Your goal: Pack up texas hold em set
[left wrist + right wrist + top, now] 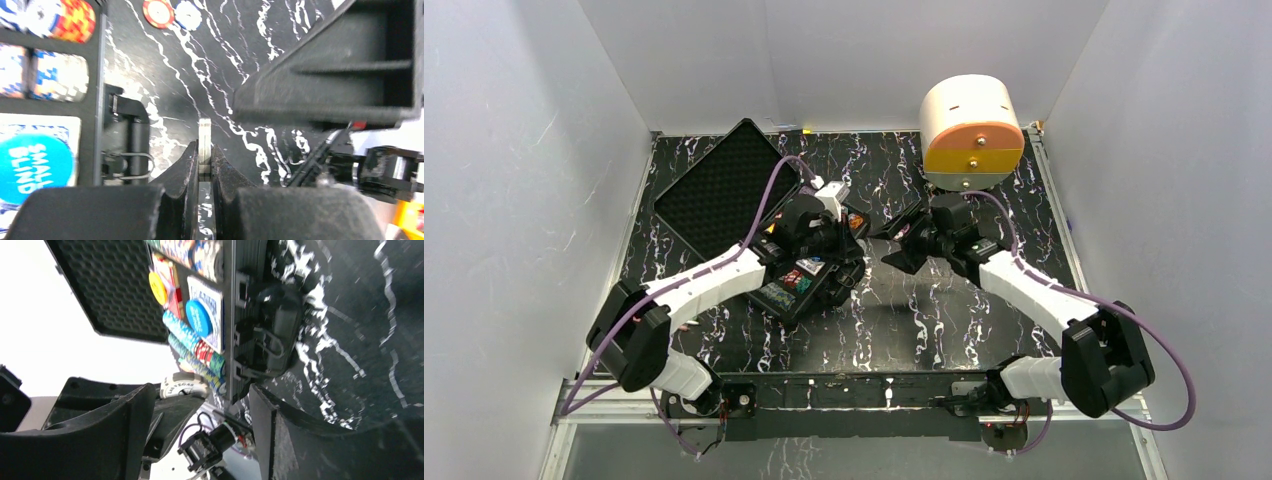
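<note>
Your left arm reaches from its base at the near left up and inward. It bends at the elbow, and its wrist sits over the right end of the open black case (97, 75) in the middle of the marbled table (894, 320). The left gripper (204, 150) has its fingers together, clamped on a white poker chip (204, 137) held edge-on well above the tabletop, beside the case's latch side. In the right wrist view the lettering on that chip's face looks like "LAS VEGAS".

Your right arm comes in from the near right, forearm angled toward the centre. The right gripper (200, 400) has its fingers spread with nothing between them, and it faces the left one just beside the case.

Inside the case, a blue disc (30, 165) reads "SMALL BLIND". You cannot read the writing on the yellow disc (158, 288). A red chip (158, 11) and a white-and-blue chip (188, 14) lie loose on the table. Farther back, the foam-lined lid (719, 190) lies open. The white-and-orange drawer box (972, 130) stands at the far right.
</note>
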Controlling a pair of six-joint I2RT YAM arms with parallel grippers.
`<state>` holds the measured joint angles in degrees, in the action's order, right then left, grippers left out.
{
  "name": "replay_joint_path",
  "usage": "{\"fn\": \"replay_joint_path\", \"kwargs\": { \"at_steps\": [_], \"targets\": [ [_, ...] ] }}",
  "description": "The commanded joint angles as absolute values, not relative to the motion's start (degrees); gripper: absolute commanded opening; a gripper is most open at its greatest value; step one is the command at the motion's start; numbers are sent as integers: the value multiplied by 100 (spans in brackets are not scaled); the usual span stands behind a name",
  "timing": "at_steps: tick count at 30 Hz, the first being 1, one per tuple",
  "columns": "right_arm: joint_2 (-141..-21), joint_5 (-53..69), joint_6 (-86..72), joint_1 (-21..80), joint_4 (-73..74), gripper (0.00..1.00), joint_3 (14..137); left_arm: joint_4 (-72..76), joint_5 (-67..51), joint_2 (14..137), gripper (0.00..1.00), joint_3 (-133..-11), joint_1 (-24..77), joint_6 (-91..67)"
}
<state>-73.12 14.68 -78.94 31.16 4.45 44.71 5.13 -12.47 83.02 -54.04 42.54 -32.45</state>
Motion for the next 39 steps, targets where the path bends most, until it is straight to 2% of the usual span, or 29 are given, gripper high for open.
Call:
{"fn": "replay_joint_path", "kwargs": {
  "at_steps": [1, 7, 17, 21, 28, 34, 39],
  "targets": [
    [-7200, 1152, -6777, 2608, 941, 78, 5048, -406, -705, 8294, 0, -6039, 4237, -1746],
    [-6698, 681, -6193, 2146, 1455, 78, 4927, -1541, -475, 8927, 0, -6866, 4236, -491],
    [-6307, 638, -6204, 2059, 1656, 77, 4361, -2384, 215, 10281, 0, -8153, 4096, 122],
    [-6342, 719, -6198, 2040, 1641, 77, 4325, -2614, 146, 10636, 0, -8401, 4018, 222],
    [-6428, 790, -6158, 2028, 1635, 77, 4377, -2863, 910, 10800, 0, -8612, 3935, 244],
    [-6470, 872, -6165, 2028, 1606, 76, 4347, -2863, 701, 10884, 0, -8608, 3885, 165],
    [-6462, 910, -6170, 2030, 1625, 76, 4322, -2863, 673, 10935, 20, -8672, 3879, 127]
  ]
}}
